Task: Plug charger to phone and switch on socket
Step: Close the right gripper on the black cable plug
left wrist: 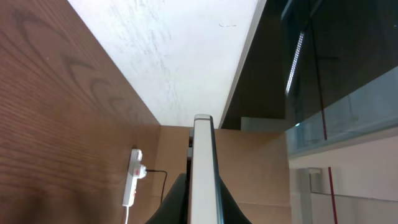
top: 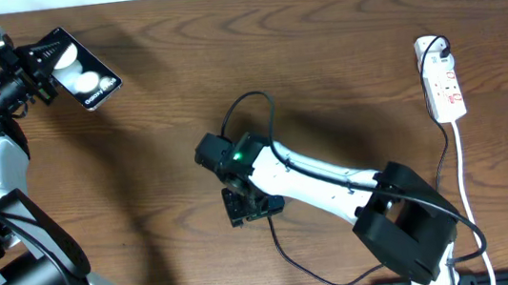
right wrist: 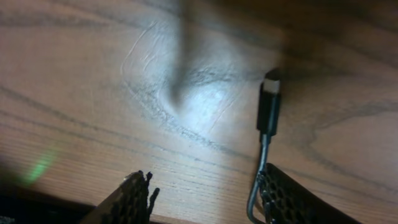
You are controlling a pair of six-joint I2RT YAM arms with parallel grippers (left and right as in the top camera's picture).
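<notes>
From overhead, we see the flat black rectangular phone [top: 85,73] well apart from the white elongated power strip [top: 441,78], at the opposite end of the wooden tabletop [top: 337,27]. Its long axis slants across the strip's. One end is clamped in the jaws of the left gripper [top: 42,71]. Open wood lies between, where the right gripper [top: 247,206] hangs.

In the left wrist view, the phone [left wrist: 203,168] stands edge-on between the clenched jaws, with the strip [left wrist: 130,180] far off.

In the right wrist view, the jaws of the right gripper [right wrist: 205,190] are spread and hold nothing. The thin black charger cable [right wrist: 264,144] runs past one finger. Its small black plug tip [right wrist: 269,106] lies flat on the wood, pointing away from the jaws.
</notes>
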